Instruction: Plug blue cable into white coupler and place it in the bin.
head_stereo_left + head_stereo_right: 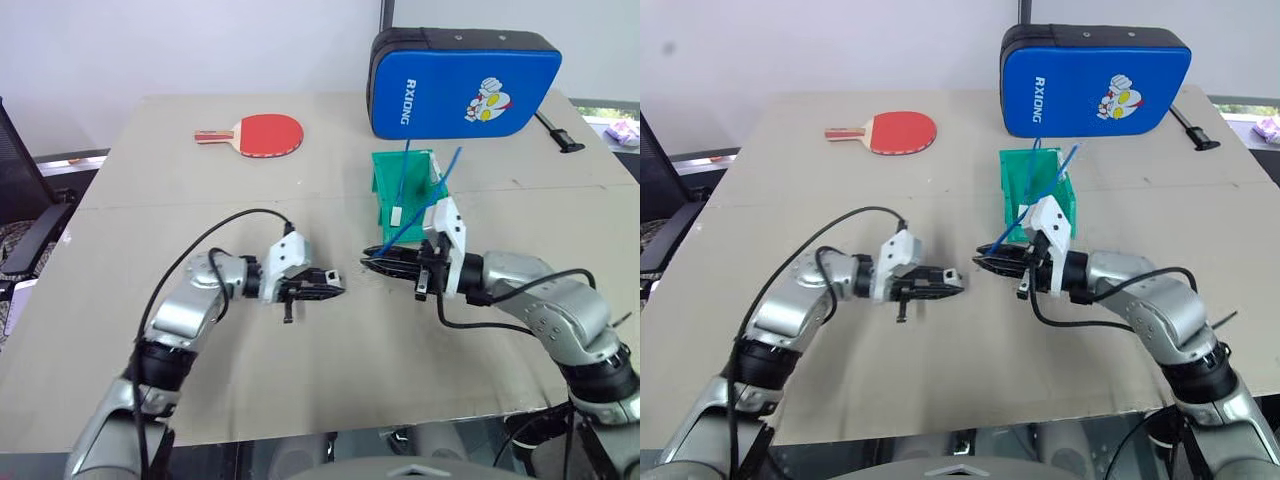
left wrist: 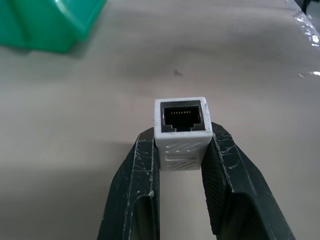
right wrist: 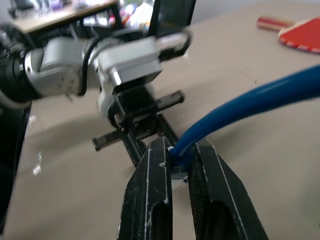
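My left gripper (image 2: pixel 181 142) is shut on the white coupler (image 2: pixel 181 131), whose dark socket faces the wrist camera. In the head views the left gripper (image 1: pixel 338 283) points right, toward the right gripper (image 1: pixel 370 262), with a small gap between the two above the table. The right gripper (image 3: pixel 177 152) is shut on the plug end of the blue cable (image 3: pixel 250 100). The cable (image 1: pixel 415 225) runs up and back from it toward the green bin (image 1: pixel 385 190), which stands just behind the right hand.
More blue cord (image 1: pixel 407 165) sticks up out of the bin. A big blue padded case (image 1: pixel 460 82) lies at the table's far right and a red paddle (image 1: pixel 268 133) at the far left. A black chair (image 1: pixel 25 215) stands off the table's left edge.
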